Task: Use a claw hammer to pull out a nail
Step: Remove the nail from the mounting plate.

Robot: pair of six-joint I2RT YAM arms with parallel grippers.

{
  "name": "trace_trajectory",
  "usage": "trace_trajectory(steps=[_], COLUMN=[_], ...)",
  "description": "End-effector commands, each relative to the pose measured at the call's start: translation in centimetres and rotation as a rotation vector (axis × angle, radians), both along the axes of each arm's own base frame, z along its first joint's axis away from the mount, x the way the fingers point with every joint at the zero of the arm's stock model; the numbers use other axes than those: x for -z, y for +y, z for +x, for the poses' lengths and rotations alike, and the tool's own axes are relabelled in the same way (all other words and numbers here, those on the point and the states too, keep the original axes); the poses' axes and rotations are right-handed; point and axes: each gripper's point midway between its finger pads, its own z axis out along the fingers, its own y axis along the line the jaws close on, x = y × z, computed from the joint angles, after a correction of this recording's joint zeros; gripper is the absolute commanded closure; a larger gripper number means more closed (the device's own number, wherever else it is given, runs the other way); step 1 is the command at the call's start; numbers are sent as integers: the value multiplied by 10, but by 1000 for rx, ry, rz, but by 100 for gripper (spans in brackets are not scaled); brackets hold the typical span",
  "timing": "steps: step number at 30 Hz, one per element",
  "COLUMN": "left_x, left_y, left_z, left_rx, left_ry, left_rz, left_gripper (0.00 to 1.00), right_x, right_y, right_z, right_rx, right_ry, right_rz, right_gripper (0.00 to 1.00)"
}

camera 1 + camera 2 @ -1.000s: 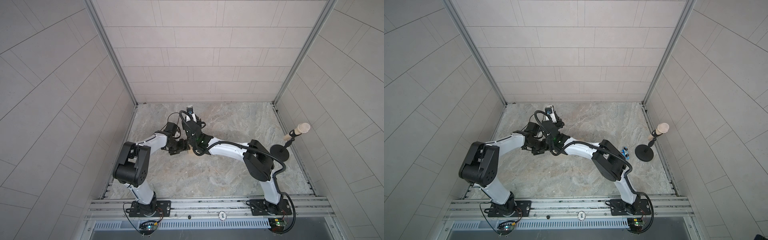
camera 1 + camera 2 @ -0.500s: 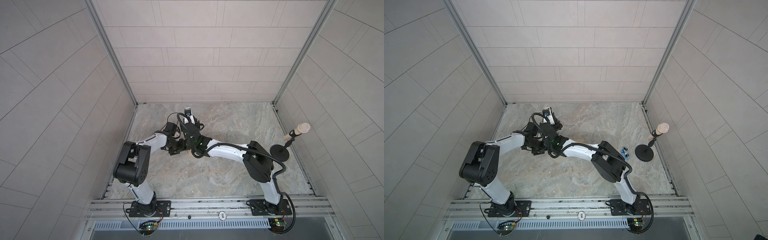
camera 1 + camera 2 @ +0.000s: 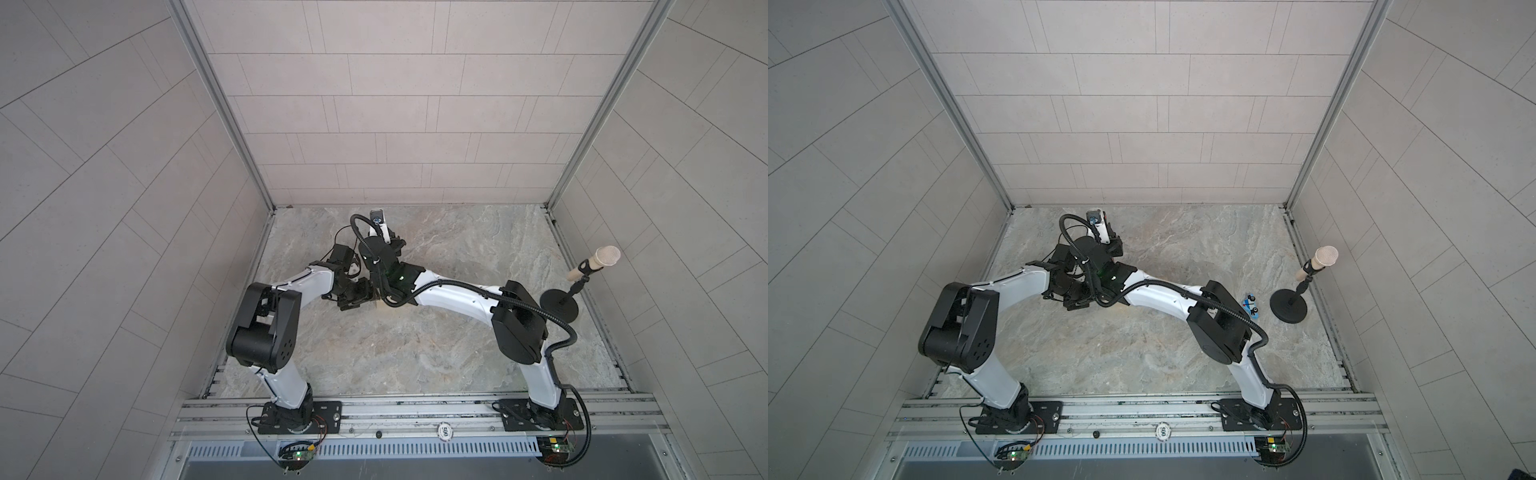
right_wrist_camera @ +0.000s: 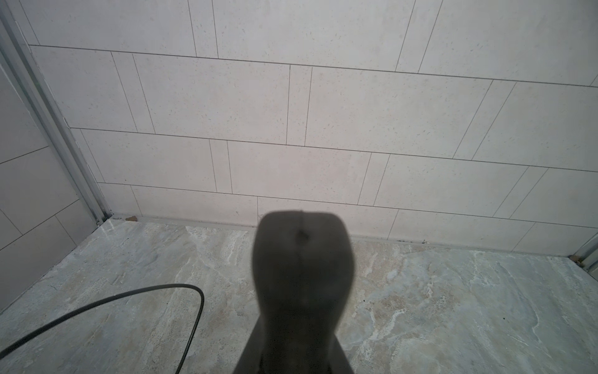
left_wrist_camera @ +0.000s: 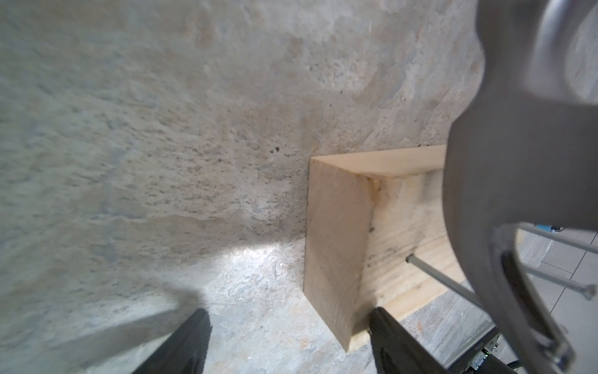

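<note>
The claw hammer's silver head (image 5: 517, 162) fills the side of the left wrist view, its forked claw (image 5: 524, 291) curving over a pale wooden block (image 5: 336, 246). A steel nail (image 5: 433, 272) sticks out of the block's face and runs under the claw. My left gripper (image 5: 289, 312) is open, with one finger (image 5: 398, 343) against the block's edge and the other on bare floor. My right gripper (image 4: 296, 356) is shut on the hammer's black handle end (image 4: 301, 268), which points at the back wall. In both top views the two grippers (image 3: 353, 299) (image 3: 392, 245) meet mid-floor.
A beige microphone (image 3: 598, 262) on a black round stand (image 3: 559, 307) is at the right wall. A small blue toy car (image 3: 1251, 305) lies beside the right arm's elbow. A black cable (image 4: 161, 291) loops over the stone floor. Tiled walls close in three sides.
The right wrist has shifted slightly left and toward the back wall with the hammer. The left arm has hardly moved.
</note>
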Motion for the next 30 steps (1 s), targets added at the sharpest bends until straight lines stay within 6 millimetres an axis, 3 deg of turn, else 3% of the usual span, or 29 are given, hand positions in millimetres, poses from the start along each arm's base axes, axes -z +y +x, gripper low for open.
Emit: trace_trajectory(steps=[1,14,30], left_x=[31,24,70], left_y=[25,13,54], left_z=[-29,-29,-67], left_rx=[5,41,-9], left_ry=[127,91,238], left_rz=[154,178,428], left_gripper=[20,19,19], right_x=[-17,-1,8], right_y=[-12,-31,-60], right_z=[2,14,41], right_rx=[53,92,128], right_ry=[4,126,324], right_rz=[25,44,-25], right_gripper=[100,100,100])
